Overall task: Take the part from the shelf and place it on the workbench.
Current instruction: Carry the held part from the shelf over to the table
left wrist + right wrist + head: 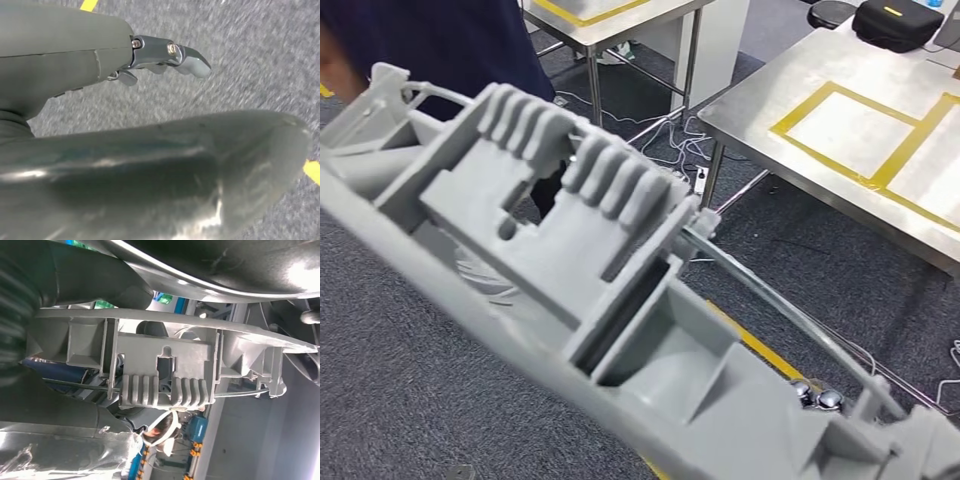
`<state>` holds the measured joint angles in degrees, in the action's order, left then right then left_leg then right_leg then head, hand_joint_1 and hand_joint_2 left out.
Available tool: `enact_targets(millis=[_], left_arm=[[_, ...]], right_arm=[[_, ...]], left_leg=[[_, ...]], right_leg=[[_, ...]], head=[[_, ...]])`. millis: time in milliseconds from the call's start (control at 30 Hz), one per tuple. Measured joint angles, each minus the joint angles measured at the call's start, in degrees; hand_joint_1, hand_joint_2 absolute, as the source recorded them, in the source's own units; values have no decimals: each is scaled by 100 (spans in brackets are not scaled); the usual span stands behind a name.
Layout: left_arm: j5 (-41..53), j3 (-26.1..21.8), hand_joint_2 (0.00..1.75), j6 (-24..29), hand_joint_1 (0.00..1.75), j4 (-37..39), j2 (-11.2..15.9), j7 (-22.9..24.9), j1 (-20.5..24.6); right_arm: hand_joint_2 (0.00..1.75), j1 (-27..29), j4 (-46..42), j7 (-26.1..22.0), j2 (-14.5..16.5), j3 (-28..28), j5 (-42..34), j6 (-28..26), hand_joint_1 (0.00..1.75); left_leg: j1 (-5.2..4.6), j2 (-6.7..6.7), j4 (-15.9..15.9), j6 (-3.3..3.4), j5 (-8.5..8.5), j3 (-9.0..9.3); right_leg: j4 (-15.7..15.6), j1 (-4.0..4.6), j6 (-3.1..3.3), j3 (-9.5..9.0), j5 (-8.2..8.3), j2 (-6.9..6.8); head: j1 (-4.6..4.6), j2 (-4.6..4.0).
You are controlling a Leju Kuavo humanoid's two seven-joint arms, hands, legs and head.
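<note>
Grey part [569,290] fills frame centre, carried by right hand [56,285] clamped on it; left hand [170,55] empty, fingers apart. Keep level, steer toward tabletop [803,80] upper right.

The long grey part [607,300] is stretching across the head view from ten o'clock to five o'clock, blocking most of the near space. Beyond it, at two o'clock, the steel tabletop [788,90] is lying open, its yellow-taped rectangles [848,130] bare. A black case [897,22] is occupying its far edge at one o'clock. Cables [675,140] are trailing over the carpet between the table legs at twelve o'clock. A person in dark clothing [448,45] is standing at eleven o'clock.
</note>
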<state>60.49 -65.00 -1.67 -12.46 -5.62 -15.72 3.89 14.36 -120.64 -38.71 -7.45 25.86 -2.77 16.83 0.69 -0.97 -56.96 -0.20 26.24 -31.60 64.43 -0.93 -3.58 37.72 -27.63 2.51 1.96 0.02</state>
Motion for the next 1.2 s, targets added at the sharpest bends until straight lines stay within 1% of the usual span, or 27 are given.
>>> enact_targets(millis=[33, 67, 100, 133, 167, 233, 267, 300, 333, 400, 467, 533, 567, 600, 633, 667, 700, 767, 833, 933, 1000, 1033, 1067, 1100, 1133, 1167, 1200], left_arm=[[0, -1, 0, -13, 0, 0, 5, -15, -11], [1, -1, 0, -23, 0, 0, 8, -23, -21], [1, -1, 0, -32, 0, 0, 9, -27, -27], [2, -1, 0, -37, 0, 0, 9, -28, -27], [2, -1, 0, -44, 0, 0, 9, -28, -24], [4, -1, 0, -58, 0, 0, 9, -30, -20], [5, -1, 0, -69, 0, 0, 9, -33, -20], [5, -1, 0, -81, 0, 0, 10, -37, -20], [5, -1, 0, -95, 0, 0, 10, -43, -18], [2, -2, 0, -118, 0, 0, 7, -63, -1], [-1, -3, 0, -128, 0, 0, -3, -85, 17], [-1, -3, 0, -122, 0, 0, -16, -93, 15], [3, -3, 0, -119, 0, 1, -25, -88, 7], [8, -3, 0, -117, 0, 1, -32, -81, -3], [13, -3, 0, -115, 0, 0, -38, -69, -10], [19, -3, 0, -109, 0, 0, -41, -56, -13], [22, -3, 0, -100, 0, 0, -43, -48, -13], [28, -3, 0, -83, 0, 1, -47, -41, -12], [32, -3, 0, -76, 0, 2, -54, -41, -7], [39, -3, 0, -49, 0, 2, -56, -42, 5], [42, -3, 0, -19, 0, 2, -48, -45, 12], [43, -3, 0, -10, 0, 2, -44, -46, 11], [43, -3, 0, -6, 0, 2, -39, -47, 5], [44, -4, 0, -4, 0, 2, -37, -48, -5], [44, -4, 0, -4, 0, 2, -36, -48, -15], [45, -5, 0, -4, 0, 2, -35, -48, -18], [45, -5, 0, -4, 0, 2, -34, -47, -16]], right_arm=[[175, -28, 1, 0, 0, 4, -20, -1, 175], [175, -45, 1, 0, 1, 9, -31, -4, 175], [175, -52, 2, 0, 1, 14, -36, -8, 175], [175, -52, 2, 1, 2, 18, -40, -13, 175], [175, -53, 2, 1, 2, 22, -43, -18, 175], [175, -60, 2, 3, 3, 27, -49, -26, 175], [175, -66, 2, 5, 4, 33, -57, -33, 175], [175, -75, 2, 10, 5, 41, -74, -45, 175], [175, -86, 2, 23, 6, 49, -107, -56, 175], [175, -118, 1, 72, 7, 59, -217, -64, 175], [175, -164, 0, 131, 7, 60, -339, -35, 175], [175, -207, -1, 172, 7, 60, -412, 13, 175], [175, -221, -1, 190, 7, 59, -435, 37, 175], [175, -227, -1, 206, 7, 57, -453, 60, 175], [175, -227, -1, 223, 7, 54, -469, 79, 175], [175, -226, -1, 235, 7, 51, -483, 93, 175], [175, -227, -2, 244, 8, 49, -492, 100, 175], [175, -228, -5, 254, 14, 47, -502, 104, 175], [175, -228, -7, 256, 21, 44, -503, 103, 175], [175, -205, -8, 256, 30, 35, -502, 100, 175], [175, -197, -9, 253, 32, 28, -501, 97, 175], [175, -200, -9, 252, 32, 26, -501, 97, 175], [175, -203, -9, 251, 33, 24, -501, 96, 175], [175, -204, -9, 249, 33, 22, -500, 95, 175], [175, -198, -9, 247, 33, 20, -497, 92, 175], [175, -188, -10, 243, 33, 17, -492, 88, 175], [175, -173, -13, 239, 33, 12, -487, 82, 175]], left_leg=[[-14, 61, -1, 18, 3, -1], [-28, 128, -3, 25, 5, -1], [-39, 193, -5, 30, 7, 1], [-46, 254, -6, 31, 11, 7], [-49, 309, -7, 27, 16, 18], [-62, 403, -10, 0, 38, 52], [-75, 442, -16, -24, 52, 66], [-87, 478, -20, -50, 61, 75], [-97, 517, -19, -77, 62, 80], [-88, 570, -10, -139, 66, 86], [-75, 424, -191, -210, 219, 10], [-65, 219, -839, -260, 587, -293], [-62, 184, -1239, -270, 760, -490], [-59, 173, -1541, -276, 850, -646], [-56, 169, -1652, -277, 822, -713], [-50, 158, -1525, -277, 675, -664], [-37, 121, -1210, -279, 459, -517], [8, -96, -432, -292, 110, -144], [33, -270, -55, -268, 40, 25], [13, -181, -27, -151, 35, 18], [15, -74, -8, -61, 11, 21], [15, -15, 0, -24, 6, 22], [2, 42, 0, -1, 11, 22], [-10, 106, -2, 14, 15, 22], [-20, 173, -3, 19, 19, 23], [-26, 236, -4, 21, 24, 27], [-29, 294, -6, 19, 30, 36]], right_leg=[[404, 5, -5, 179, -209, -108], [790, 6, -9, 345, -374, -157], [1037, 8, -9, 444, -449, -178], [1064, 11, -5, 433, -414, -191], [848, 16, 5, 298, -278, -213], [31, 43, 38, -166, 53, -377], [-298, 58, 65, -349, 154, -454], [-491, 73, 90, -450, 198, -504], [-551, 89, 117, -467, 197, -502], [-566, 82, 180, -443, 232, -389], [-592, 50, 240, -433, 267, -297], [-601, 28, 275, -418, 288, -208], [-601, 27, 281, -406, 293, -157], [-601, 26, 282, -397, 299, -99], [-600, 23, 277, -392, 305, -38], [-599, 18, 266, -392, 312, 29], [-598, 8, 251, -393, 319, 94], [-579, 5, 200, -377, 329, 216], [-559, 12, 145, -336, 339, 300], [-607, -14, 52, -286, 387, 397], [-463, -12, 7, -204, 281, 222], [-210, -5, -5, -97, 123, 74], [164, 4, -13, 65, -88, -73], [586, 6, -21, 252, -296, -146], [932, 6, -25, 403, -435, -176], [1096, 8, -25, 465, -466, -187], [1025, 9, -19, 409, -385, -197]], head=[[-15, 0], [-16, 0], [-15, 0], [-16, 0], [-16, 0], [-17, 0], [-14, 0], [-11, 0], [-8, 0], [-8, 0], [-2, 0], [3, 0], [2, 0], [1, 0], [1, 0], [1, 0], [1, 0], [5, 0], [-2, 0], [-9, 0], [-38, 0], [-53, 0], [-70, 0], [-76, 0], [-75, 0], [-75, 0], [-75, 0]])
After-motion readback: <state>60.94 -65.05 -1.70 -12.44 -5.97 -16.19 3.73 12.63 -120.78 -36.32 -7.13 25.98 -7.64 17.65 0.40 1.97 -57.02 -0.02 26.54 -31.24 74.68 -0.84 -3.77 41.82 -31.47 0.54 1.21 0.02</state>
